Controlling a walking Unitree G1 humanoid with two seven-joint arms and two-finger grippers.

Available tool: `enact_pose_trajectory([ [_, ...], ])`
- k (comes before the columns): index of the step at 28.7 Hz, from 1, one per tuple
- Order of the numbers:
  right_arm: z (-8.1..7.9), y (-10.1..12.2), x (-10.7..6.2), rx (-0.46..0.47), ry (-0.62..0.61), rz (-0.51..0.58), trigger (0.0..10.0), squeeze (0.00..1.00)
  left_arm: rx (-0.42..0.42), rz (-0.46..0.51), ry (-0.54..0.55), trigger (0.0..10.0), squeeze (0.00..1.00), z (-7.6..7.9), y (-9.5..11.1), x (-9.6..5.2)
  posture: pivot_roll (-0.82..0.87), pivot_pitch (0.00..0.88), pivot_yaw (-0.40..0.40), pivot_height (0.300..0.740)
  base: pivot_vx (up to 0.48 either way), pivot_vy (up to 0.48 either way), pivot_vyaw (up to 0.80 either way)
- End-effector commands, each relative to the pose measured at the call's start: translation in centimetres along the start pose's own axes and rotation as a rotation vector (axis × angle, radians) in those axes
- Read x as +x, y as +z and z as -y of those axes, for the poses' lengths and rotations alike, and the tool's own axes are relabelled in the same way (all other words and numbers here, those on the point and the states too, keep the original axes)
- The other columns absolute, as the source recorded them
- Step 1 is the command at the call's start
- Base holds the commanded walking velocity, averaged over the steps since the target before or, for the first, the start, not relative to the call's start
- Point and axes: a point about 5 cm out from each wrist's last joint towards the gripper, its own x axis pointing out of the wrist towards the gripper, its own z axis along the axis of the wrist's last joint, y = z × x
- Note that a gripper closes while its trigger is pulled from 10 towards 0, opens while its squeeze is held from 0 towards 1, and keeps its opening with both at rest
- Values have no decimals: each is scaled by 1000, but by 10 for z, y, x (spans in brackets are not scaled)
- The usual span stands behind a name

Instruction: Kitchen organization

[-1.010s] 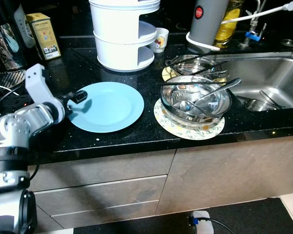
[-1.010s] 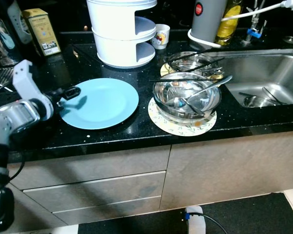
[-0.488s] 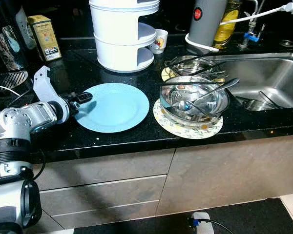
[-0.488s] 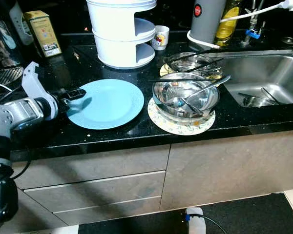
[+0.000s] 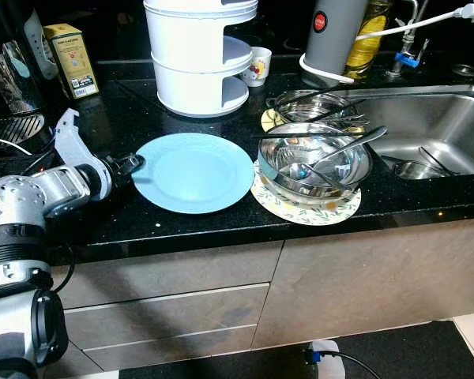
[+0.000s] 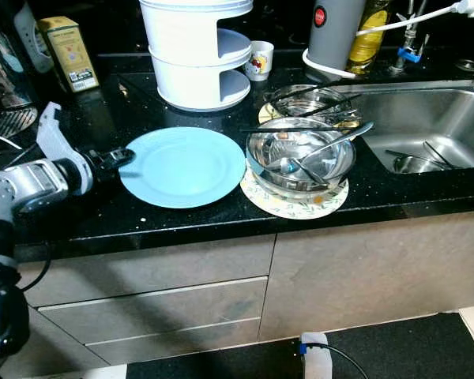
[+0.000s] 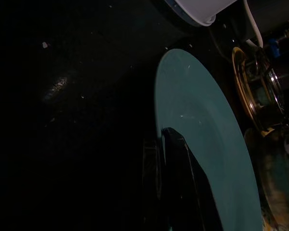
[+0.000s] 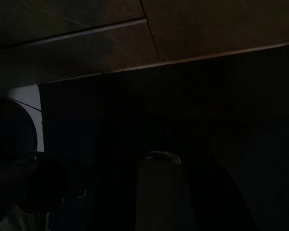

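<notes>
Since a second ago the blue plate (image 5: 193,171) has slid right across the black counter (image 5: 221,225), and its far rim now touches the stacked bowls (image 5: 314,162). My left tool (image 5: 132,163) pinches the plate's near rim, I think, though the wrist view is dim. Next I lift it clear.

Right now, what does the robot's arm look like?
The left arm is shiny silver metal with rounded joints and black rings between the segments. A pale grey angular bracket sticks up near the wrist, and thin black cables run beside it. The left gripper at the end is black, with long slim fingers.
</notes>
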Motion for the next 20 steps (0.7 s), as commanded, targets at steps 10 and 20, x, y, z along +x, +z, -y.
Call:
enact_pose_trajectory([
  [10, 1, -8, -2, 14, -9, -24, 10000, 0, 75, 102, -103, 0, 0, 0, 28, -26, -27, 181, 0, 740, 0, 0, 0],
  [20, 1, -9, -3, 12, -6, -28, 10000, 0, 240, 52, -476, 0, 0, 22, 33, -79, -21, 183, -6, 740, 0, 0, 0],
])
